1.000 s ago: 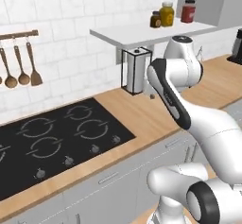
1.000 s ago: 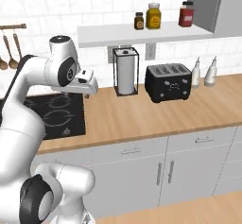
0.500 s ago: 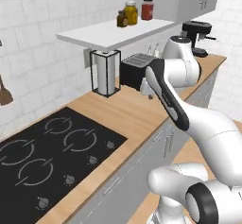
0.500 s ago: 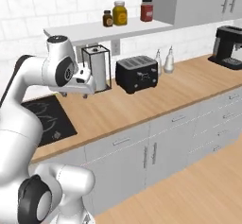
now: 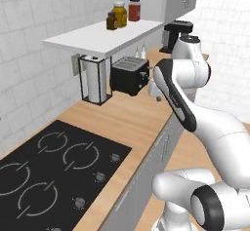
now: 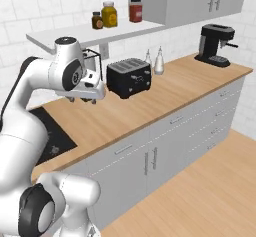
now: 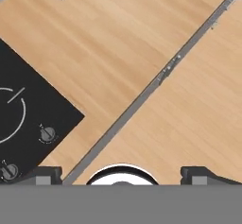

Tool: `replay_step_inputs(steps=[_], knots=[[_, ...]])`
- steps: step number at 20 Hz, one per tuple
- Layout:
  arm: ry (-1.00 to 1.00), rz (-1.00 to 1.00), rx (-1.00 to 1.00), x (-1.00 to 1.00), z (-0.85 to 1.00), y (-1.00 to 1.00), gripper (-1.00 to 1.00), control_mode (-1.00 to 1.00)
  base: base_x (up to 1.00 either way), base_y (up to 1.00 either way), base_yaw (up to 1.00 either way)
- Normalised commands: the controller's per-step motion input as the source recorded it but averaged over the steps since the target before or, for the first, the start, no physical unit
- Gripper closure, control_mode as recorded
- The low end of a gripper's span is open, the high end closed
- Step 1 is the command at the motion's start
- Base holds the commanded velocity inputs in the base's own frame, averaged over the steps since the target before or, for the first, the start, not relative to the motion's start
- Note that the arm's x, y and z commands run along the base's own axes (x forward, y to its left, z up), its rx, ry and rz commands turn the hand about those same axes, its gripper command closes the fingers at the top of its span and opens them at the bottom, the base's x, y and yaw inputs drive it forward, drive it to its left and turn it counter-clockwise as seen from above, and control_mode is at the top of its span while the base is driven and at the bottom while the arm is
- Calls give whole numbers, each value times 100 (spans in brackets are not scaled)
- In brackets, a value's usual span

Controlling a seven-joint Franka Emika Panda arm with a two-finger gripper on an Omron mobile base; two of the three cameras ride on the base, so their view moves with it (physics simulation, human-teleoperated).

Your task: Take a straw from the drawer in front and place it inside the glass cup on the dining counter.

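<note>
1. The pincer (image 6: 82, 100) is hanging released, holding nothing, over the floor just in front of the wooden tabletop (image 6: 150, 101) along the tiled wall.
2. One black hob (image 5: 44, 176) is lying nearest, showing four rings.
3. One paper-towel holder (image 5: 95, 81), one black toaster (image 6: 129, 77) and two bottles (image 6: 159, 61) are standing farther along.
4. One coffee machine (image 6: 215, 43) is sitting farthest; three jars (image 6: 109, 14) are standing on the shelf (image 5: 105, 37).
5. The straw and its drawer cannot be made out among the grey drawer fronts (image 6: 220, 113).

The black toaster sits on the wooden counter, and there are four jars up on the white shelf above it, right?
Not quite. The black toaster does sit on the wooden counter, but the white shelf above holds three jars, not four. The right base view shows them clearly.
</note>
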Motion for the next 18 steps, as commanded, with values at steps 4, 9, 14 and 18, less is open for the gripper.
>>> replay_step_inputs(steps=[4,9,14,18], knots=[[-5,-3,5,0,-46,-14,-100,-100,0,6,-7],[-18,0,43,-3,-100,-100,-100,-100,0,0,0],[-6,0,60,0,-100,-95,-100,-100,0,0,0],[5,0,57,41,-100,-26,-100,-100,0,0,0]])
